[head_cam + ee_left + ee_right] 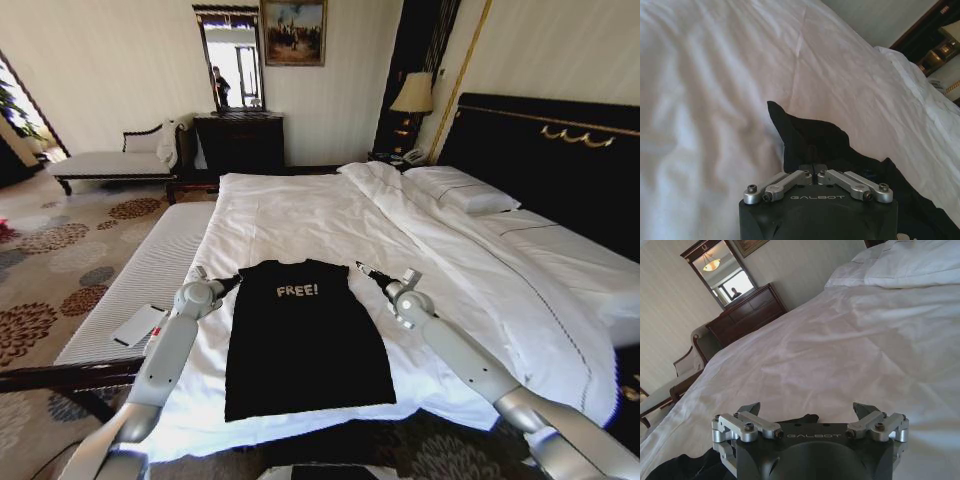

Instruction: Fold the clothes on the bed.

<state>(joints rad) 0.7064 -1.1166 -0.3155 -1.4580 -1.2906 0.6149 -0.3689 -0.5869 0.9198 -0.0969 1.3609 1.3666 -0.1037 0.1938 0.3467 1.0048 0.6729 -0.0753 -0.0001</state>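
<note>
White bedding covered the bed [300,215] in front of you, its dark headboard [560,150] rising on the right and a dark dresser [238,140] with a mirror standing against the far wall. On the near part of the sheet lay the black T-shirt [305,345], spread flat with its white "FREE!" lettering facing up and its collar end pointing toward the far side of the bed.

Your left gripper [232,283] sat at the shirt's left shoulder. From the left wrist camera its fingers [807,169] were drawn together, and black cloth [810,137] bunched up right at their tips, so you had that corner of the shirt pinched.

Your right gripper [368,272] rested at the shirt's right shoulder, just beside the cloth. In the right wrist view its jaws stood spread wide apart, with a small bit of the shirt's black edge [800,418] showing between them just above the gripper body and white sheet beyond. Nothing was clamped on that side.

A small flat white object [138,325] lay on the bench at the foot of the bed, left of your left arm.
</note>
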